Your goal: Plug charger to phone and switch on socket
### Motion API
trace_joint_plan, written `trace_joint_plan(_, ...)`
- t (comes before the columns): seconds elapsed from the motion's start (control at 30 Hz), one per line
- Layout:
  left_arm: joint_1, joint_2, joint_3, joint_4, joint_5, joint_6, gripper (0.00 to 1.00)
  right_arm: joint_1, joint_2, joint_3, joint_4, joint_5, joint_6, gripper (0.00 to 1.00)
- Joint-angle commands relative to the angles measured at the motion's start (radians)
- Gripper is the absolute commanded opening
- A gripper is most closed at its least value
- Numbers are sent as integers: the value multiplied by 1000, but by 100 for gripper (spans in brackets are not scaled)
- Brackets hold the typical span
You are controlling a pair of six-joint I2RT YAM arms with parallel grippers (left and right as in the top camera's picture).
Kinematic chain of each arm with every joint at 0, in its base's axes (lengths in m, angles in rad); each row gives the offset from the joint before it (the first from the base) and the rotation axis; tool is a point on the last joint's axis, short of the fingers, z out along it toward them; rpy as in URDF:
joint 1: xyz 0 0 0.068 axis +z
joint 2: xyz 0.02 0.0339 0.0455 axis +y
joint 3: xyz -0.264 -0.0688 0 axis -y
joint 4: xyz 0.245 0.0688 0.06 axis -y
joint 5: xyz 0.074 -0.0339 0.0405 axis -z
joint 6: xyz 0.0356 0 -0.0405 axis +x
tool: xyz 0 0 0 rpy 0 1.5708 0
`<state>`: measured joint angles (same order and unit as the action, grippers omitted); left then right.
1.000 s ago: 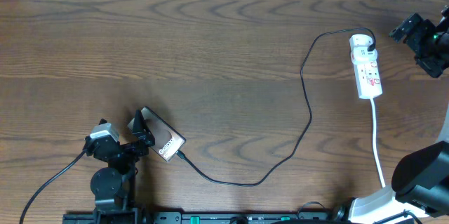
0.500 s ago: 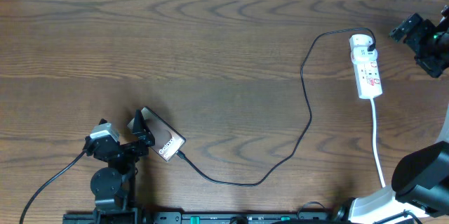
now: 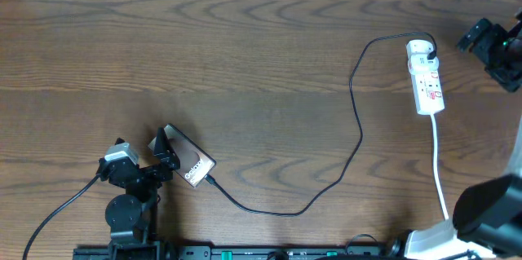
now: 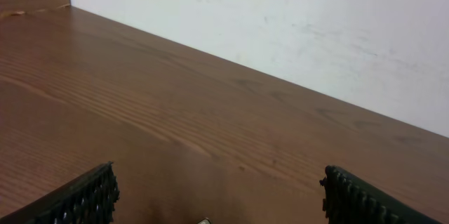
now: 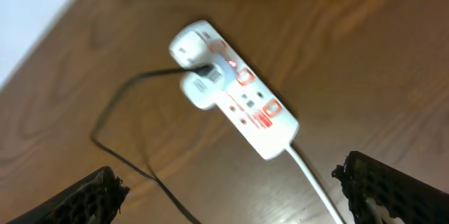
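Note:
The phone (image 3: pixel 190 163), a bronze slab with white lettering, lies at the front left of the table. My left gripper (image 3: pixel 163 152) is at its left end, open; in the left wrist view the gripper (image 4: pixel 219 178) shows bare wood between wide fingers and only a phone corner (image 4: pixel 203 221). The charger (image 3: pixel 360 134) runs as a thin black cable from the phone's lower right end to the white socket (image 3: pixel 426 78) at the right. My right gripper (image 3: pixel 475 37) hovers right of the socket, open. In its wrist view the gripper (image 5: pixel 230 175) is short of the socket (image 5: pixel 242 96), with the charger's cable (image 5: pixel 112 104) to the left.
The socket's white cord (image 3: pixel 439 162) runs toward the front right, where the right arm's base (image 3: pixel 489 211) stands. The left arm's base (image 3: pixel 124 215) and its thick black cable (image 3: pixel 57 211) sit at the front left. A white wall (image 4: pixel 316 27) borders the table's far edge.
The right gripper has drifted slightly to the right, away from the socket. The left gripper, phone and charger have not moved.

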<state>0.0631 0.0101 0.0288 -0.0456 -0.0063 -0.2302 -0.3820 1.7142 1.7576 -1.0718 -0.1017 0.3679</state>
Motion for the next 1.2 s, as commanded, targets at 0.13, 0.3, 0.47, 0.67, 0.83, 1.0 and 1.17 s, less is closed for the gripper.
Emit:
trace_joint_plan(0.13,5,-6,-18,-40,-9,19,91,175,-232,-125,272,71,9,99)
trace_joint_plan(0.3,5,-6,-18,-40,-9,19,91,378,-386,-428,752,132,-26,99)
trace_joint_plan(0.47,5,-6,-18,-40,-9,19,91,549,-536,-814,1221,182,-182,99)
trace_joint_plan(0.67,5,-6,-18,-40,-9,19,91,569,-707,-1155,1453,171,-182,99)
trace_joint_plan(0.83,5,-6,-18,-40,-9,19,91,563,-881,-1384,1522,175,-182,99)
trace_joint_plan(1.0,5,-6,-18,-40,-9,19,91,560,-1096,-1575,1530,179,-203,99)
trace_joint_plan(1.17,5,-6,-18,-40,-9,19,91,552,-1280,-1728,1536,178,-209,99)
